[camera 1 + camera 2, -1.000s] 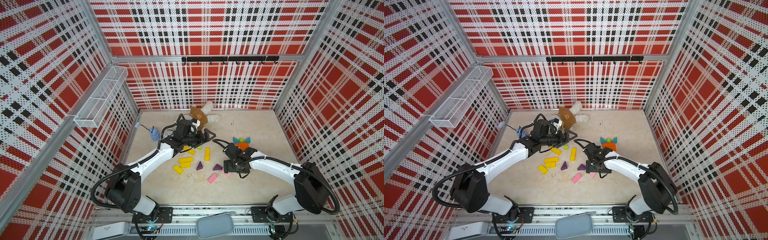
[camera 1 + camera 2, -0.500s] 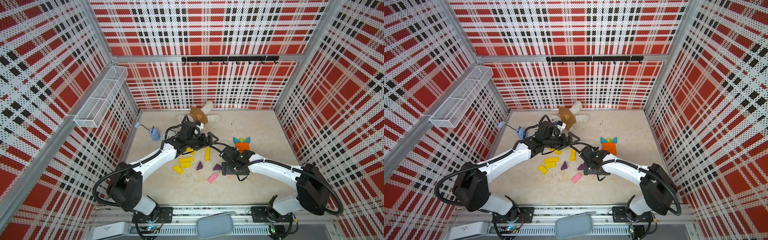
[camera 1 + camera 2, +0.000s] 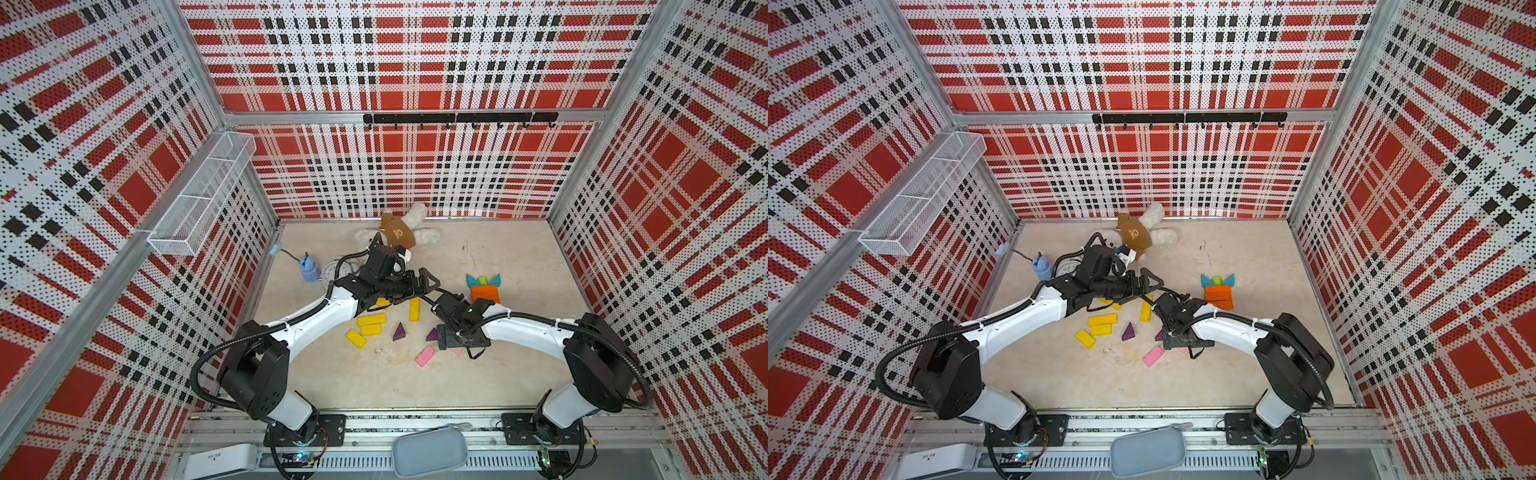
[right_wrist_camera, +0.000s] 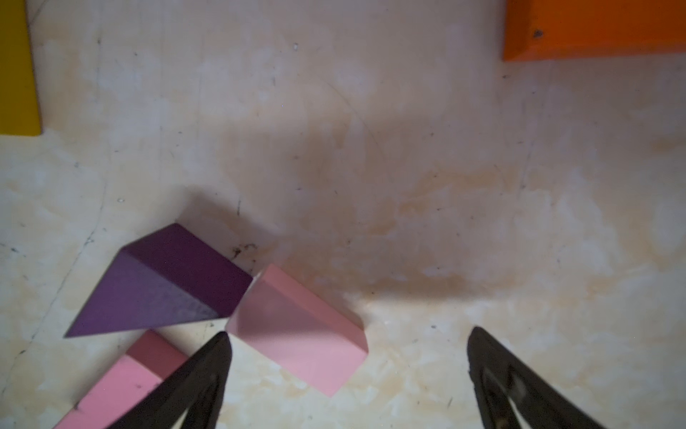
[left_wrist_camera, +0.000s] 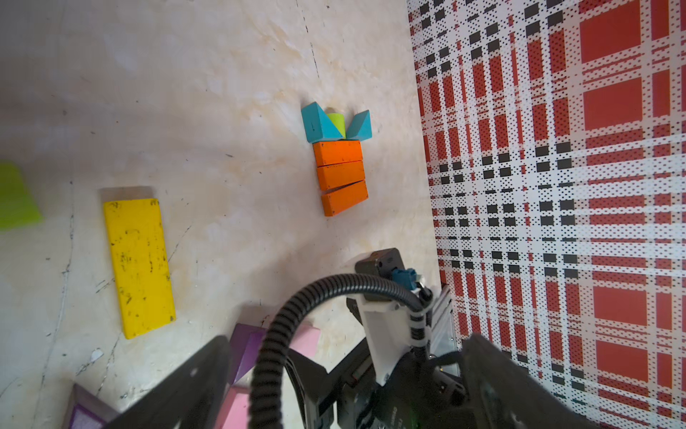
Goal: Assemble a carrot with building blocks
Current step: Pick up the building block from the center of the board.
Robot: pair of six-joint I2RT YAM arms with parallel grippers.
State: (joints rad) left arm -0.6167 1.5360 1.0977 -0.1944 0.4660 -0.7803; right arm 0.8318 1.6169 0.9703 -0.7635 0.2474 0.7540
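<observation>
Both white-and-black arms are reaching inward, nearly meeting. The left gripper [image 3: 430, 284] is hovering with its jaws spread wide, just above the right arm's wrist. The right gripper [image 4: 349, 332] is pointing downward, jaws fully apart, gripping nothing.

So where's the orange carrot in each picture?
In a top view: carrot, toward the right plaid wall.
In a top view: carrot, same spot.
Left wrist: whole carrot, close to that wall.
Right wrist: only an orange corner, likely its lowest block.
Shared landmark: the long yellow block, in all four.
</observation>
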